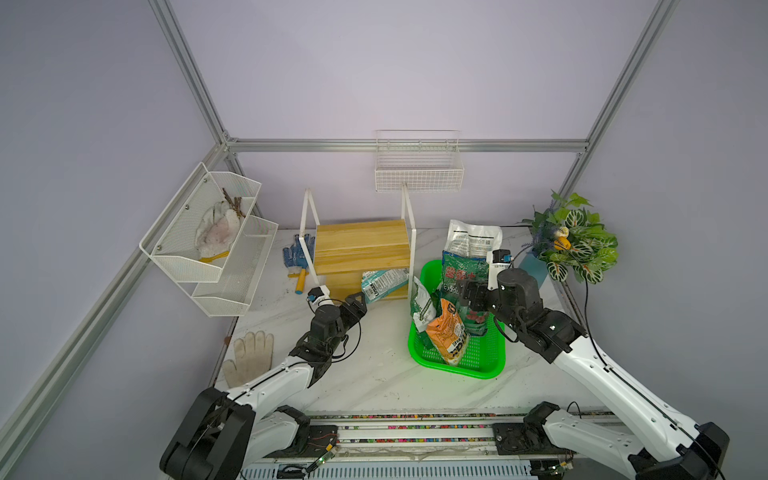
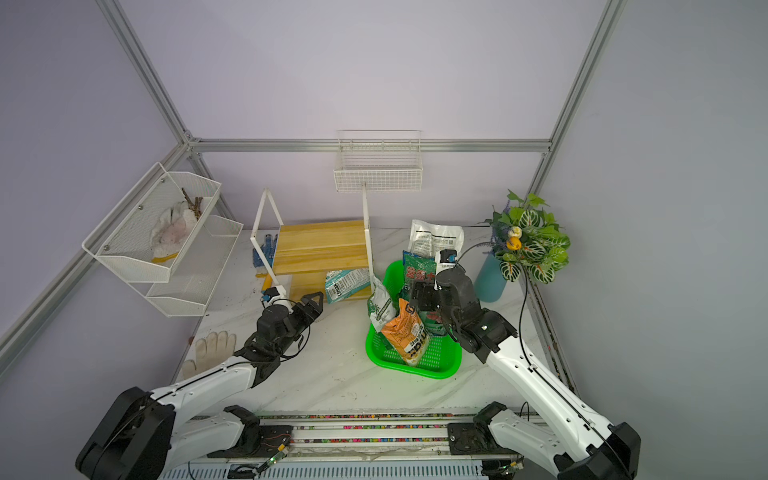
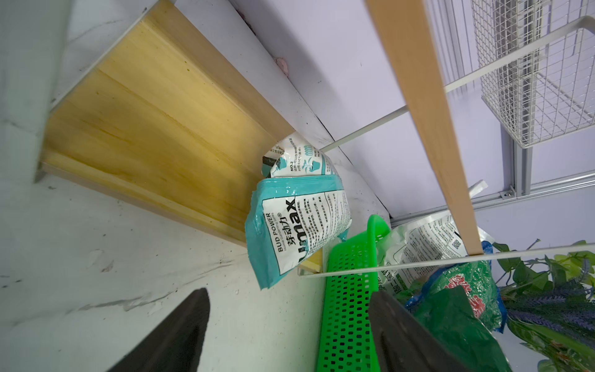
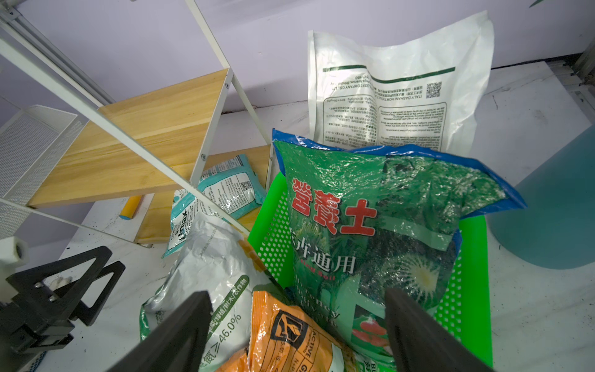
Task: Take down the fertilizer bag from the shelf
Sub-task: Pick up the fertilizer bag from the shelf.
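Teal fertilizer bag [image 1: 384, 283] lies on the lower board of the shelf [image 1: 360, 249], at its right end, one corner hanging past the front edge. Both wrist views show a 2nd white-teal packet [image 3: 297, 159] tucked behind it, hidden in both top views by the upper board.

Left gripper [image 1: 360, 300] hovers just in front of the bag, not touching; fingers [image 3: 180, 335] apart, nothing between them.

Right gripper [image 4: 296, 325] sits over the green basket [image 1: 482, 361], jaws spread, holding nothing; green soil bag [image 4: 370, 225], orange bag [image 1: 446, 328] and grey-white bag [image 4: 206, 267] stand inside. Only the right wrist view makes the soil bag's print readable.

Room: bare marble table [image 1: 374, 374] between shelf and basket at front; basket rim [image 3: 376, 225] crowds the shelf's right leg, tight beside the bag.

Blue glove [image 1: 295, 253] partly hidden behind the shelf's left leg. White bag [image 1: 473, 239] behind the basket, lower part covered. Plant [image 1: 575, 239] at the right edge.
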Tool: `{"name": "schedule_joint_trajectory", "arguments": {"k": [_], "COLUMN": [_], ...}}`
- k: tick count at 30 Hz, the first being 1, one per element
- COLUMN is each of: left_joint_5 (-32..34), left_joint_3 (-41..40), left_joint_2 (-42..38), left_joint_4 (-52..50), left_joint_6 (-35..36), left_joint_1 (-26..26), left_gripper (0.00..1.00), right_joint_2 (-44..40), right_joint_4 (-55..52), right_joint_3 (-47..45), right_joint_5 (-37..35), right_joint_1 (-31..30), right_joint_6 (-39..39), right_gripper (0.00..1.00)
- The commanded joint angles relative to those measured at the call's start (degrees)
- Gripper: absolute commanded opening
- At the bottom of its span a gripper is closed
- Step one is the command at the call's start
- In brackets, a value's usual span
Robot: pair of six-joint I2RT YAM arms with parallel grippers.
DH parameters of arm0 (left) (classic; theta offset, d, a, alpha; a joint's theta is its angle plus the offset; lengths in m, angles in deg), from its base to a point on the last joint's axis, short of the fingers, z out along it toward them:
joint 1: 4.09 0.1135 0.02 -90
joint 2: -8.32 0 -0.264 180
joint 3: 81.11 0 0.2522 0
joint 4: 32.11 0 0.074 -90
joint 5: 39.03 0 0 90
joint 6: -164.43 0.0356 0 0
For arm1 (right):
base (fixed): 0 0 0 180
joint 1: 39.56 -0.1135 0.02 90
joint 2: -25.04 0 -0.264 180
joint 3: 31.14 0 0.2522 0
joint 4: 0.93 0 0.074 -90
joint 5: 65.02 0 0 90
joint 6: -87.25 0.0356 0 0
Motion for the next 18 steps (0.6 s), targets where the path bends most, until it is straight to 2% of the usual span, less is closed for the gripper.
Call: {"name": "schedule_joint_trajectory", "arguments": {"k": [1, 13, 18], "left_joint_5": [-2.8, -5.9, -9.1], "left_joint_3": [-1.4, 4.9, 7.0], "left_joint_2": [4.5, 17.0, 22.3], "left_joint_4": [9.5, 12.9, 18.4], "left_joint_6": [-0.8, -0.8, -0.6], "left_joint_1": [1.0, 2.4, 2.9], "left_gripper": [0.81, 0.83, 0.81], "right_joint_2": [-0.4, -0.4, -0.5], "right_joint_4": [0.5, 0.2, 0.2], "right_joint_3": [1.8, 1.9, 1.6], "right_joint_5": [-0.6, -2.1, -2.5], "right_joint_1": [0.2, 0.2, 0.2], "right_joint_6": [-0.1, -1.6, -2.0], "right_gripper": [0.89, 0.90, 0.90]}}
